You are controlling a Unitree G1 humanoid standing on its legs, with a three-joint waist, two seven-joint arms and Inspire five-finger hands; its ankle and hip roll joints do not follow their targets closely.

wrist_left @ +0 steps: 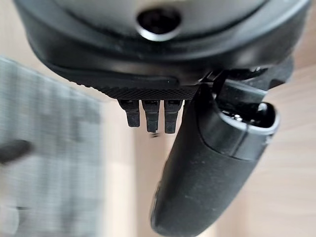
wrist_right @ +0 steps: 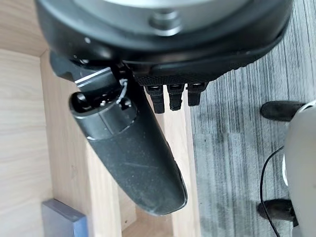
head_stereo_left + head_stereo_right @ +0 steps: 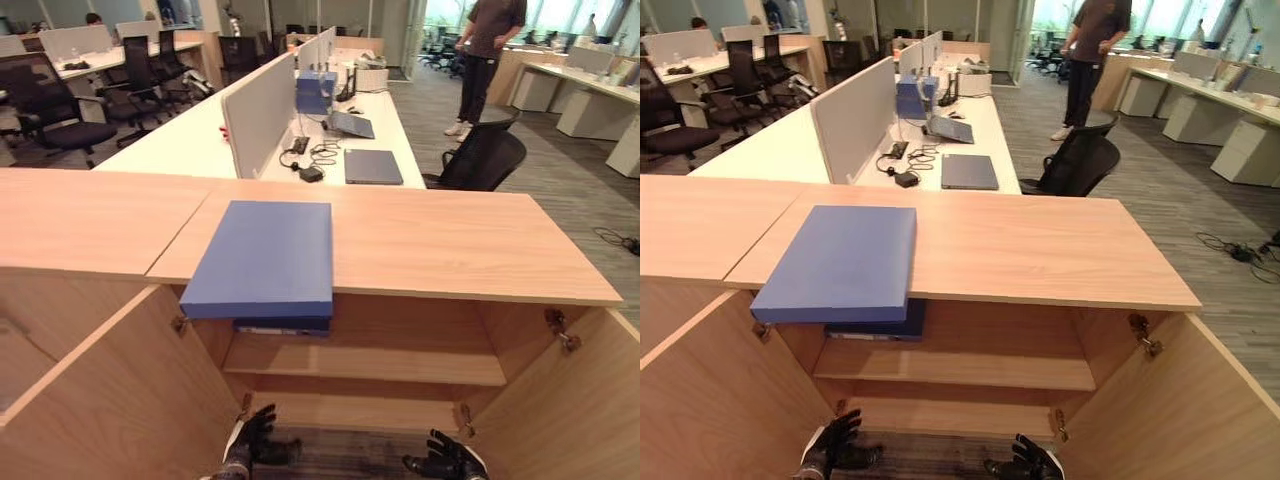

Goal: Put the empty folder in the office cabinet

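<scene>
A light blue folder (image 3: 265,258) lies flat on the wooden cabinet top (image 3: 450,240), and its near edge overhangs the front. Just under it a darker blue folder (image 3: 282,326) rests on the upper shelf (image 3: 380,362) inside the open cabinet. A blue folder's corner (image 2: 61,219) also shows past my right thumb (image 2: 133,153). Both hands hang low in front of the cabinet's bottom. My left hand (image 3: 255,440) and my right hand (image 3: 445,460) have relaxed, spread fingers and hold nothing. In the left wrist view, bare wood shows beyond my left thumb (image 1: 207,168).
Both cabinet doors stand open toward me, the left door (image 3: 110,400) and the right door (image 3: 580,410). Behind the cabinet is a white desk with a closed laptop (image 3: 372,165) and cables. A black office chair (image 3: 485,155) and a standing person (image 3: 490,50) are at the back right.
</scene>
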